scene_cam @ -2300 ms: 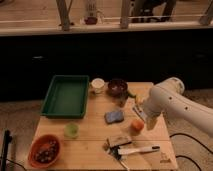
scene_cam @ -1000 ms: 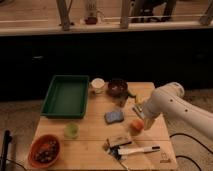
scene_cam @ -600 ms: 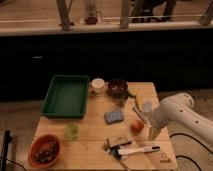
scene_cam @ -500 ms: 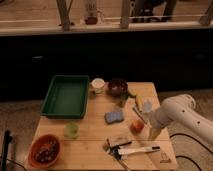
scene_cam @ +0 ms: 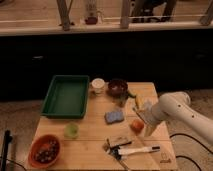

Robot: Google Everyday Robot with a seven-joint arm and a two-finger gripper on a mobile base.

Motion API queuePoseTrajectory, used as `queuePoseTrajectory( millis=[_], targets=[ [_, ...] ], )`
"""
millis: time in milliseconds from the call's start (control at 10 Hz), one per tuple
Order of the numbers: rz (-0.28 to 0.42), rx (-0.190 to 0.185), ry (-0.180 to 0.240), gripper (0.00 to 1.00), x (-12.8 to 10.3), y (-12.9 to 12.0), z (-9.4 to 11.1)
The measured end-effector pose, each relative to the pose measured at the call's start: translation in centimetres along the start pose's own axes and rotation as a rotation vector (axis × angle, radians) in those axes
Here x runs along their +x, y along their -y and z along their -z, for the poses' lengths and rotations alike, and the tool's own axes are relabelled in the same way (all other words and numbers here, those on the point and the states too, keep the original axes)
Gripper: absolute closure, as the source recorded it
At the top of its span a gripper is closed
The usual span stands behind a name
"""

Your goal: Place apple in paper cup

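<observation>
- The gripper (scene_cam: 144, 122) is low over the right part of the wooden table (scene_cam: 95, 131), just beside the apple (scene_cam: 137, 125) on the apple's right. From this angle it cannot be told whether it touches the fruit.
- It cannot be told whether the gripper is spread or closed, because the end of the white arm (scene_cam: 172, 107) runs together with it.
- Compared with about two seconds ago, the arm's bulky white elbow sits lower and farther to the right. The gripper end has stayed next to the apple.
- The apple lies on the table in the same spot as before, right of the blue sponge (scene_cam: 114, 116) and not lifted.
- The paper cup (scene_cam: 98, 85) stands upright near the far edge, between the green tray (scene_cam: 66, 95) and the dark brown bowl (scene_cam: 118, 87), well apart from the apple and unmoved.
- A yellow fruit (scene_cam: 137, 102) lies just behind the apple.
- The small green cup (scene_cam: 71, 130), the orange bowl (scene_cam: 45, 150) at the near left corner and the brush (scene_cam: 133, 149) at the near edge are where they were.
</observation>
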Motion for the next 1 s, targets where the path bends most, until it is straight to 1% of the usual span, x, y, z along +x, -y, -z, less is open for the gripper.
queuePoseTrajectory(
  millis=[300, 600, 1000],
  targets=[
    [0.031, -0.015, 0.015, 0.2, -0.1, 0.5, -2.1],
    [0.027, -0.017, 0.029, 0.2, 0.2, 0.3, -3.9],
    [0.007, -0.022, 0.056, 0.2, 0.7, 0.2, -5.2]
  ],
)
